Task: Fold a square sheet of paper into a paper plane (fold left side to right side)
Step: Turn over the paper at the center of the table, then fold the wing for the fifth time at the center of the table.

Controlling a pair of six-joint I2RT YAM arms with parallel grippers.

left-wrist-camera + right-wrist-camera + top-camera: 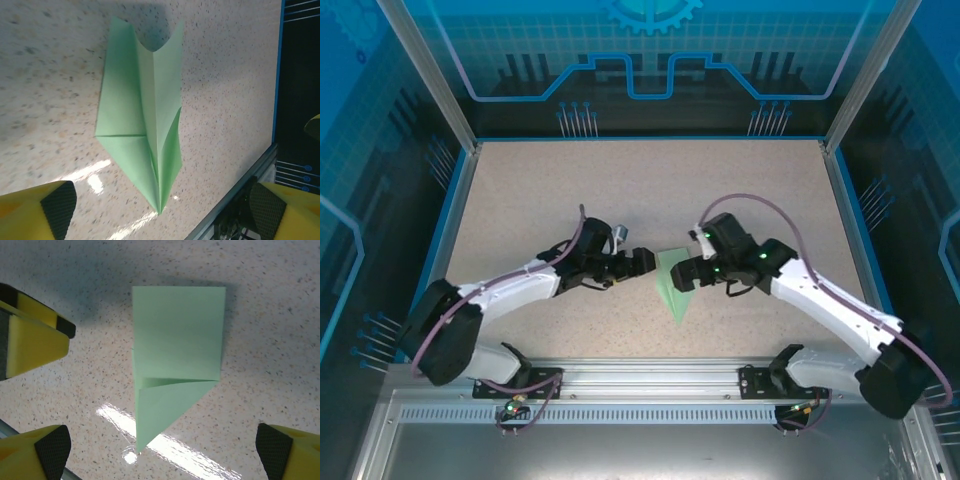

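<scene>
**Speckled table inside a blue-lit enclosure**

You're looking at a beige speckled tabletop edged with blue trim. Clear panels printed with blue circuit lines and a gear wall it in, held by aluminium posts. A slotted metal rail runs along the near edge. Bright glare streaks lie on the surface.

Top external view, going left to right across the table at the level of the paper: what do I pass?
In order: left arm's shoulder → left arm's fingers → folded mint-green paper → right arm's fingers → right arm's shoulder.
</scene>
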